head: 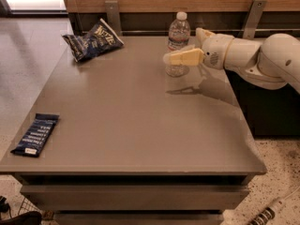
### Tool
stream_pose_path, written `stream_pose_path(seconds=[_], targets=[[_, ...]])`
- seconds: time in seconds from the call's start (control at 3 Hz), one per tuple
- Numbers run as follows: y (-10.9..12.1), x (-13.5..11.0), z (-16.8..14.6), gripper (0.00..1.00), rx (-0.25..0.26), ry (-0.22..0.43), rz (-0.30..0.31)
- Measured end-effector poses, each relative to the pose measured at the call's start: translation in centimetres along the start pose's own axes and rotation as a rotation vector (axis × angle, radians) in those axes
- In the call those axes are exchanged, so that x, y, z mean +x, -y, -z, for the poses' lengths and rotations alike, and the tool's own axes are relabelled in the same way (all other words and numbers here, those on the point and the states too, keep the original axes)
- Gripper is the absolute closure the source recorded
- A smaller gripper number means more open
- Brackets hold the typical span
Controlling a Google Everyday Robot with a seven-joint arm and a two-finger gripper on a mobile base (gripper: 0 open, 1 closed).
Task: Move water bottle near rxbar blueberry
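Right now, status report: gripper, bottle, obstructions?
Gripper at tall clear plastic water bottle, far right. Flat navy rxbar blueberry near-left edge. Puffy blue chip bag far-left, off path.

The grey surface (140, 121) carries a water bottle (178, 34) standing upright near its far edge, a blue chip bag (93, 40) at the far left corner, and the rxbar blueberry (36, 134) lying flat at the near left edge. The pincer (177, 57) hangs at the bottle's lower half.
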State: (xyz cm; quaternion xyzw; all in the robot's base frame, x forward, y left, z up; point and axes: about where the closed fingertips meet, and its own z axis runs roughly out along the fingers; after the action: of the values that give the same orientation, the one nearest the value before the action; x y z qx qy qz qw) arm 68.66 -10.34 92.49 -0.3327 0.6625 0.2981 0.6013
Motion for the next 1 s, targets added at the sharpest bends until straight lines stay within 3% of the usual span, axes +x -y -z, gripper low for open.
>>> stream_pose_path(seconds=[0.33, 1.0], targets=[[0.2, 0.4, -1.1, 0.00, -0.016, 0.025, -0.001], [0.6, 1.0, -2.5, 0.39, -0.046, 0.072, 0.004]])
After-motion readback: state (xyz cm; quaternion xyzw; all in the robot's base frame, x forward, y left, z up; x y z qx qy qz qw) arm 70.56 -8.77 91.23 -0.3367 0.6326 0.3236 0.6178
